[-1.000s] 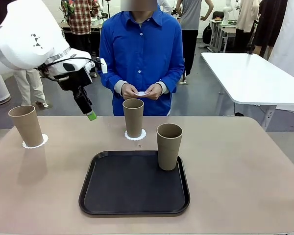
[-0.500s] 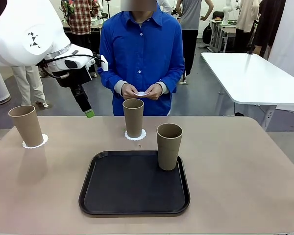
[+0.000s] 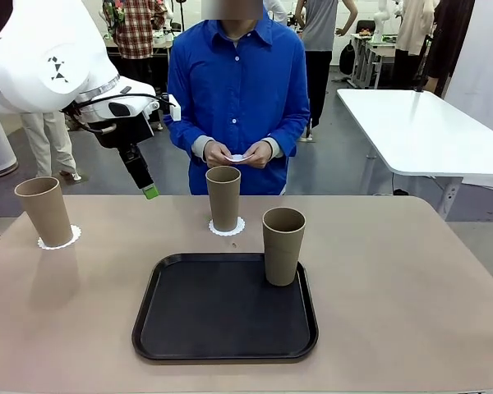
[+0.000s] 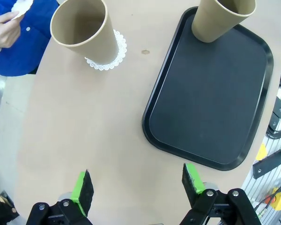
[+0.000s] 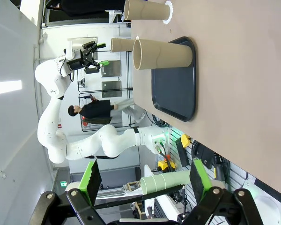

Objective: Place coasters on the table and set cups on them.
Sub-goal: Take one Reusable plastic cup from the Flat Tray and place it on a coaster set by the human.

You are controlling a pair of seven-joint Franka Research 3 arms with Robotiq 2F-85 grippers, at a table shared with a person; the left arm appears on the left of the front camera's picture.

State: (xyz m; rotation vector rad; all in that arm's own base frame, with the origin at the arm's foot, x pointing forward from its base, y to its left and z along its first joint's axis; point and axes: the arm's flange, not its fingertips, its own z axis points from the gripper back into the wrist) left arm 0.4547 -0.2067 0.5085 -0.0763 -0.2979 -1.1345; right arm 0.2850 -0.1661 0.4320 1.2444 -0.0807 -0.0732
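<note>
Two grippers, both spread wide and empty: left gripper (image 4: 136,178) raised over the far left of the table (image 3: 394,279), between left cup and middle cup; right gripper (image 5: 145,176) held off the table's side, well apart from the cups

Done: left cup (image 3: 45,211) upright on its coaster (image 3: 66,240); middle cup (image 3: 223,197) upright on its coaster (image 3: 238,226) near the far edge

Outstanding: third cup (image 3: 283,245) standing in the far right corner of the black tray (image 3: 226,355), no coaster beneath; third coaster (image 3: 237,156) pinched in the person's hands (image 3: 259,153), not yet laid down

Judged roughly two thirds complete
</note>
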